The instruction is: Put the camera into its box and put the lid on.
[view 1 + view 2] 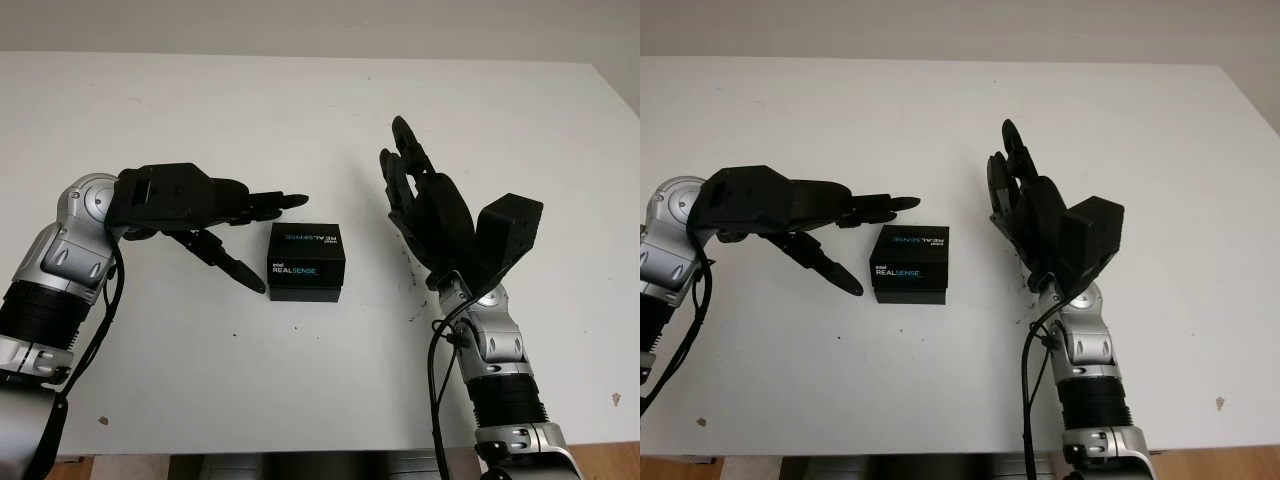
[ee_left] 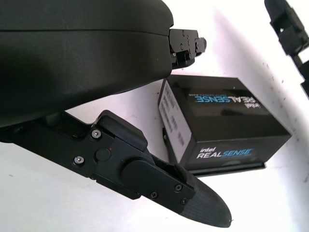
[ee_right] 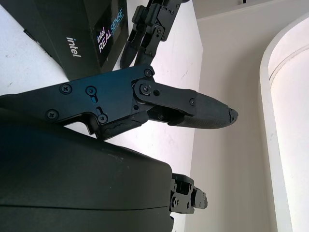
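Box (image 1: 306, 261) sits mid-table (image 1: 300, 110), lid on, black w/ RealSense print; camera itself can't be seen, presumably inside. Looks like stiff card, light, smooth sides so prob a bit slippery; best gripped across opposite side walls, low, so the lid doesn't lift off. Left hand (image 1: 215, 215) just beside box's left side, open, holding nothing, fingertips near its edge. Right hand (image 1: 425, 200) off to the right, well apart, open, empty.
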You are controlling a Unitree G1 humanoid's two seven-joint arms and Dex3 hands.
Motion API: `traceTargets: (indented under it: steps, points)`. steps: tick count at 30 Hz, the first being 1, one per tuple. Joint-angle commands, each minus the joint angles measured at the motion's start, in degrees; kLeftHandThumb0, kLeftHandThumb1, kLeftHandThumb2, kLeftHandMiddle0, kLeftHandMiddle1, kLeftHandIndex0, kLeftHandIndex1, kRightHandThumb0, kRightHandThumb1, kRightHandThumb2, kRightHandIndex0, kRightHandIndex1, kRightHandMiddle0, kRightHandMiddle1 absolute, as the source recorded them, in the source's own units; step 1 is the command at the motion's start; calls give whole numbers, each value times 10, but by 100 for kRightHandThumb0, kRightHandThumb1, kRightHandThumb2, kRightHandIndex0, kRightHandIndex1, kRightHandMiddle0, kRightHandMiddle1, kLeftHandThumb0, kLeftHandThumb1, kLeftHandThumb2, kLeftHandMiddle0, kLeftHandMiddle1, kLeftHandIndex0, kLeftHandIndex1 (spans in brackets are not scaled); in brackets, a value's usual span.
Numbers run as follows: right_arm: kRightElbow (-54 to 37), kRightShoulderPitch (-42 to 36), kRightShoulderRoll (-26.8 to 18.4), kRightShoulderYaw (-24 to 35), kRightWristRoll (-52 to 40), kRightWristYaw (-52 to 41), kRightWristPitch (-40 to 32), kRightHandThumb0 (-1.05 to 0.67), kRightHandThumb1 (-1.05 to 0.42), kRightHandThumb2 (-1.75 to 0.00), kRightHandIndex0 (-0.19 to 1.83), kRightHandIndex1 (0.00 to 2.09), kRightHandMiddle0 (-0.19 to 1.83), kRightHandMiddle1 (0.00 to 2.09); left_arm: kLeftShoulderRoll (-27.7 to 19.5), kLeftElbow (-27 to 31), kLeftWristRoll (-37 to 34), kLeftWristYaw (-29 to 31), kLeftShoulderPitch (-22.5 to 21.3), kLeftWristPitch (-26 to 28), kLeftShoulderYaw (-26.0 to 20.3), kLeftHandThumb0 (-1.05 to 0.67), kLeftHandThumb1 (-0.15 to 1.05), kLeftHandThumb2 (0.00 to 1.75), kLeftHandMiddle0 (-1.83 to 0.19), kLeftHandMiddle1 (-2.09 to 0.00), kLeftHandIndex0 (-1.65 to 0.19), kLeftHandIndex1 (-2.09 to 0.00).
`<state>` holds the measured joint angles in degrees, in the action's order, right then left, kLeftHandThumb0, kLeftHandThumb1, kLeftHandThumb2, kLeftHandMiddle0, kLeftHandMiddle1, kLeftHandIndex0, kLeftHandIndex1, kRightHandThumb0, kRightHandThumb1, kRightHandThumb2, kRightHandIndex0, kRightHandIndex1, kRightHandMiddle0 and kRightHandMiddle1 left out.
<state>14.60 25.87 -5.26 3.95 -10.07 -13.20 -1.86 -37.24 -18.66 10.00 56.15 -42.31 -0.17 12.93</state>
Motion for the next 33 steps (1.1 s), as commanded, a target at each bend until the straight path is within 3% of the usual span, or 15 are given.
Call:
traceTargets:
  steps: [1, 17, 27, 31, 33]
  points:
    - [-13, -2, -2, 3, -1, 1, 0, -66, -105, -59, -7, 5, -6, 6, 7, 12, -8, -3, 11, 8, -2, -87, 90, 6, -9, -13, 2, -12]
    - [-22, -1, -5, 3, -3, 0, -13, -65, -105, -60, -8, 5, -7, 5, 17, 22, 15, -28, 24, 22, 16, -87, 87, 5, -3, -11, 4, -14]
    - [-28, -2, -3, 2, -2, 2, -18, -66, -105, -59, -8, 5, -7, 5, 22, 51, 27, -63, 47, 34, 14, -83, 85, 5, -10, -13, 0, -16]
    - [-30, -2, 0, 3, -4, 5, -20, -65, -105, -59, -8, 5, -7, 5, 28, 67, 42, -95, 61, 41, 13, -81, 84, 5, -21, -20, -9, -22]
    - [-30, -2, -2, 2, -2, 4, -18, -65, -105, -60, -8, 5, -7, 5, 32, 77, 47, -106, 66, 56, 14, -79, 83, 5, -17, -38, -9, -31]
